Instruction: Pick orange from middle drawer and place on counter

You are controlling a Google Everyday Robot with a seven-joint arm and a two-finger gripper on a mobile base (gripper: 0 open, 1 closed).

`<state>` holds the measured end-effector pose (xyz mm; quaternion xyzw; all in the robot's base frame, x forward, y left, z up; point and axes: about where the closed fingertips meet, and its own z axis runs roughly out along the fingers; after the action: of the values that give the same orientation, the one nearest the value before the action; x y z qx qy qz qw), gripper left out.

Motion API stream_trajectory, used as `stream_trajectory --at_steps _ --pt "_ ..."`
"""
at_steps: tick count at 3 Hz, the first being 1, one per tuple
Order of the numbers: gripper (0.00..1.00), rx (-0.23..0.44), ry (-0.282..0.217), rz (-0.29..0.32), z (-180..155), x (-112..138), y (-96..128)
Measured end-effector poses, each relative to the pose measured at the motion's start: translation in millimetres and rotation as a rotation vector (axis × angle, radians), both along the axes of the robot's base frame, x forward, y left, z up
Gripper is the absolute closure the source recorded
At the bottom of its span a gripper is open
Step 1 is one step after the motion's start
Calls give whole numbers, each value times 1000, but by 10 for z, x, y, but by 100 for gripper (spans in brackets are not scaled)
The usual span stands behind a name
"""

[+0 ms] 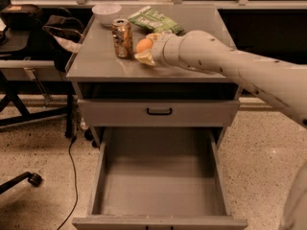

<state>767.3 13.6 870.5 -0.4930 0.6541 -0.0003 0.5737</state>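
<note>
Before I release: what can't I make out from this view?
All in the camera view:
- Whether the orange, held in the gripper over the counter, touches the surface: the lower finger hides its underside.
- The label of the can: too blurred to read.
- The front panel of the middle drawer: cut off by the bottom edge.
- The arm's base: cut off at the right edge.

pincer (147,47) over counter (96,63) by can (123,37) | seemingly clasps orange (143,45) | middle drawer (158,186) open

Drink can (123,37) just beside the pincer (145,48); white bowl (106,12) and green snack bag (154,20) behind.
</note>
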Motion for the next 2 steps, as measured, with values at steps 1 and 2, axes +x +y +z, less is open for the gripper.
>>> stream_trajectory --at_steps 1,2 --pt "59 -4 4 -8 -27 27 -28" --pt "36 -4 4 -8 -27 27 -28"
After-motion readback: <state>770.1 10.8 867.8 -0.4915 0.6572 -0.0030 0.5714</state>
